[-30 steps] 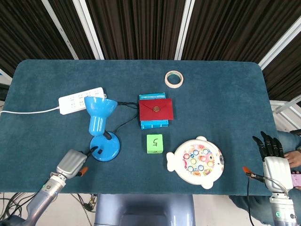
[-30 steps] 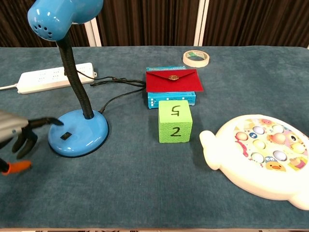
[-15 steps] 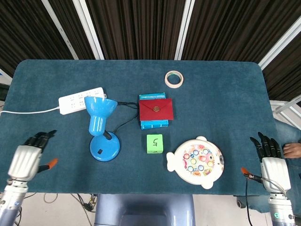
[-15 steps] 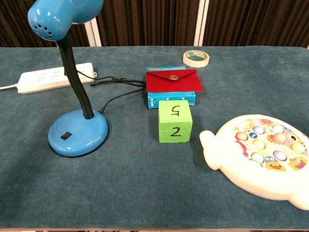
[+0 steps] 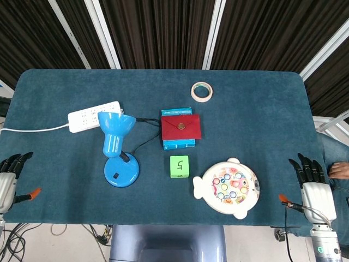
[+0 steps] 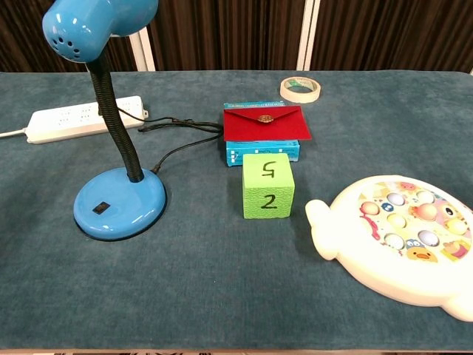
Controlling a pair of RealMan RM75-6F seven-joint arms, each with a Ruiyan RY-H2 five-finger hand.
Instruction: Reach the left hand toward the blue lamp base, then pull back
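One blue-felt table (image 5: 262, 109); dark slatted wall (image 5: 163, 33) behind.

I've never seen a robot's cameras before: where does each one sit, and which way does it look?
Head view: high up, looking steeply down on the whole table; the left hand and right hand show at its near corners.
Chest view: low at the near edge, looking across the tabletop; no hand shows.
Both share the lamp, green cube and fish toy.

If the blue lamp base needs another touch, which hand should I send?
Probably the left hand: it sits at the table's left edge, open, on the lamp base's side. The right hand would have to cross the fish toy.
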